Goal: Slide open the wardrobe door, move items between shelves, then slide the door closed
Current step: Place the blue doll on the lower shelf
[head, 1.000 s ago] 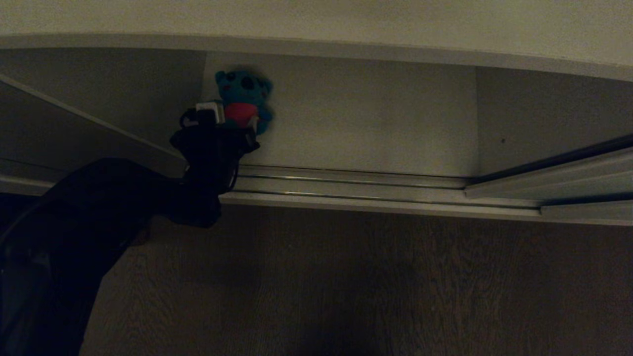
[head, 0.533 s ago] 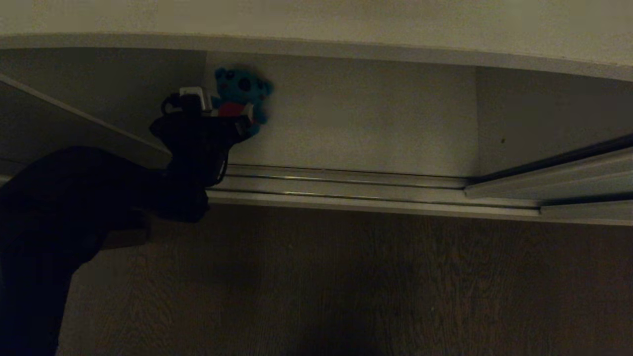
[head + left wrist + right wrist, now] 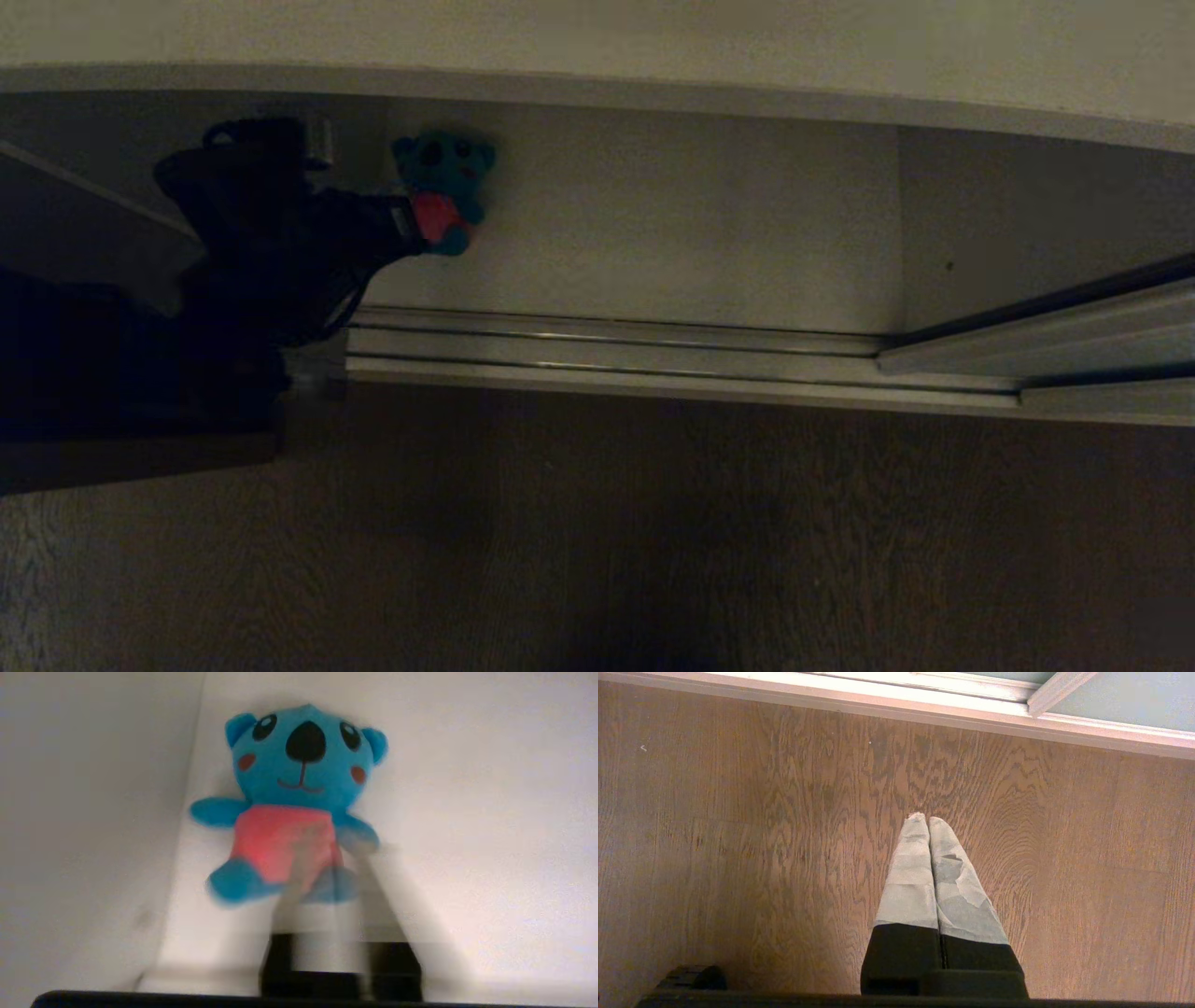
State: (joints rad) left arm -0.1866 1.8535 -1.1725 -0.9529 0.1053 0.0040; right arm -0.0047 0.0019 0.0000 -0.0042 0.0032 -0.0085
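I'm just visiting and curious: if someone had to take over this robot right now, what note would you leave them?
Left gripper: shut, tips at the red belly of the teal bear; cannot tell whether it pinches the toy.
Right gripper: shut, empty, parked over the wooden floor.
The bear lies on the low off-white shelf, near its left wall. The frog is not in view.
Done: the sliding door is open.
Left: confirm the toys' shelf moves, then close the door.

Plush bear (image 3: 289, 802), wood-grain floor (image 3: 738, 835)
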